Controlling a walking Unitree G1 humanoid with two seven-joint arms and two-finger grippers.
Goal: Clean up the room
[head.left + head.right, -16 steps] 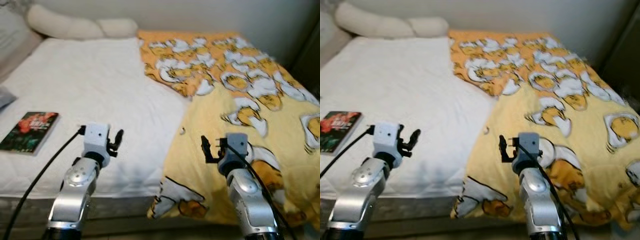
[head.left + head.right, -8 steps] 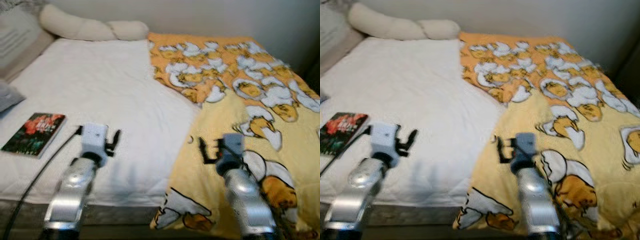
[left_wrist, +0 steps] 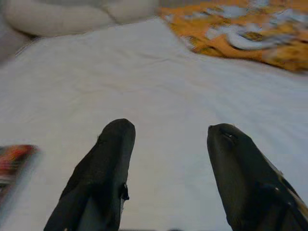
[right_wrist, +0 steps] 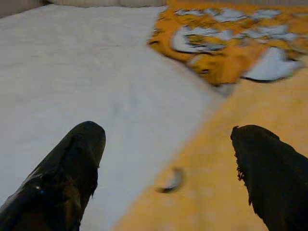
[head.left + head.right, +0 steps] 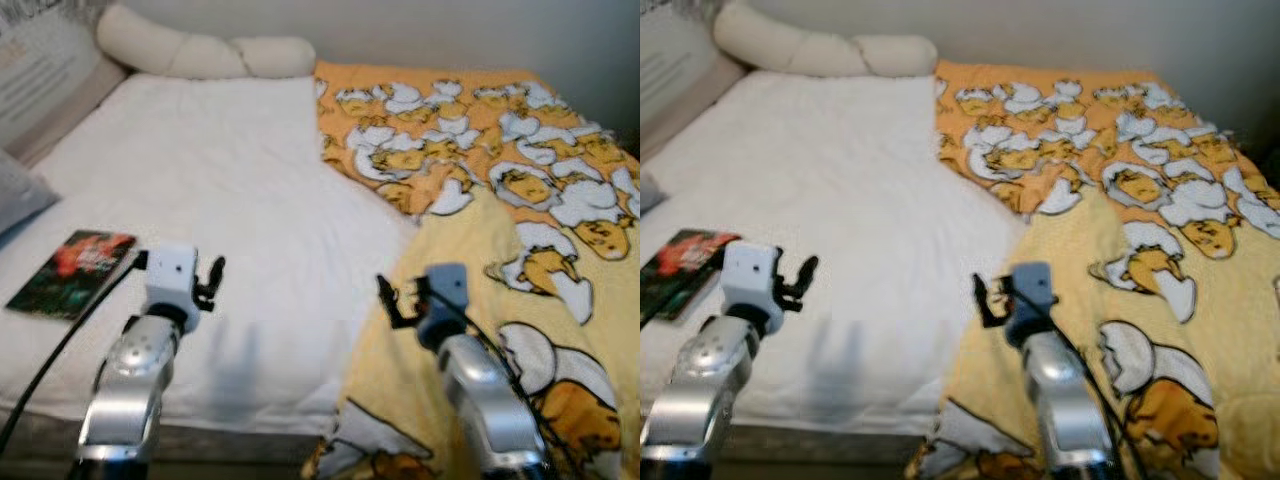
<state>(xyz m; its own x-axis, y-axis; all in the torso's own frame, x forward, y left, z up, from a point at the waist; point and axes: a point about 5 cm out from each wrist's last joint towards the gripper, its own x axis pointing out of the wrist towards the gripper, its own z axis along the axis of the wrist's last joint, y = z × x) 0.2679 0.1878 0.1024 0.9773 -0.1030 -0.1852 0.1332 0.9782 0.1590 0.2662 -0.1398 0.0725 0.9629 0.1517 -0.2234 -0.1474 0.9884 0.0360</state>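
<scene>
A bed with a white sheet (image 5: 220, 190) lies before me. A yellow and orange duck-print blanket (image 5: 520, 200) covers its right half, its edge folded back diagonally across the middle. A book (image 5: 72, 272) with a red and green cover rests on the sheet at the left. My left gripper (image 5: 212, 278) is open above the sheet near the front edge, to the right of the book. My right gripper (image 5: 392, 300) is open over the blanket's left edge (image 4: 202, 168). Both hold nothing.
Long cream pillows (image 5: 200, 55) lie along the wall at the head of the bed. A grey pillow corner (image 5: 15, 195) shows at the far left. The blanket hangs over the bed's front edge at the lower right.
The camera has swung to the left, so the whole scene sits further right. Both arms keep the same raised pose with open fingers.
</scene>
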